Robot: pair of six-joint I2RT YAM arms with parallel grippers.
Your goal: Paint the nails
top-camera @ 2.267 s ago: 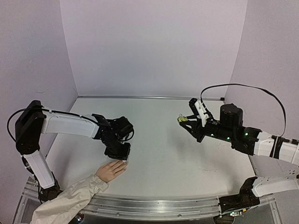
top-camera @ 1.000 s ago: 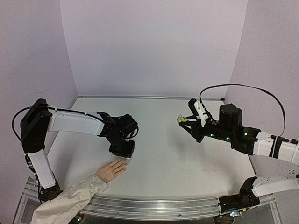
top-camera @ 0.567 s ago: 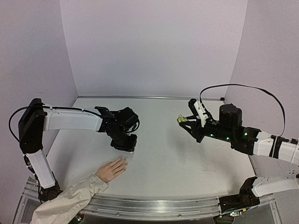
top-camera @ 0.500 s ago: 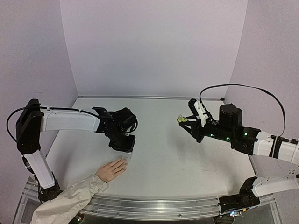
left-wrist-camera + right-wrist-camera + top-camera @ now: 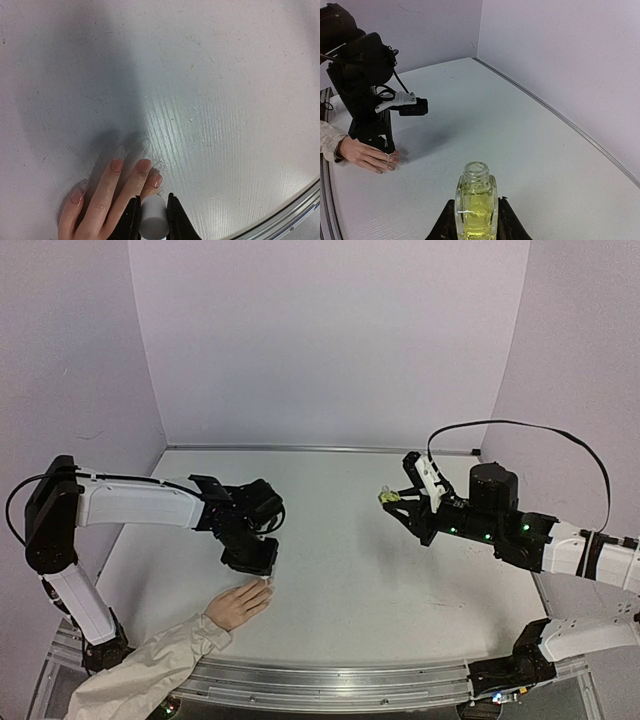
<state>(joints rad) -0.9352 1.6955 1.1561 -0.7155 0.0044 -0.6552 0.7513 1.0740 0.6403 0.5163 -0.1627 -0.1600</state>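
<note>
Left hand (image 5: 152,202) pinches white cylinder (image 5: 153,222) beside nails (image 5: 143,166) | right hand (image 5: 476,212) pinches glass bottle (image 5: 476,192)

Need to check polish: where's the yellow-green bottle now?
The open yellow-green bottle is clamped upright in the right gripper, right of centre in the top view, far from the mannequin hand.

We see mannequin hand (image 5: 238,606) flat on surface (image 5: 350,570), near left; left hand (image 5: 262,572), cap (image 5: 152,220) in its grip, just above the nails (image 5: 116,165). Well apart at right, right hand (image 5: 395,502) with bottle (image 5: 476,202) upright in its grip.
</note>
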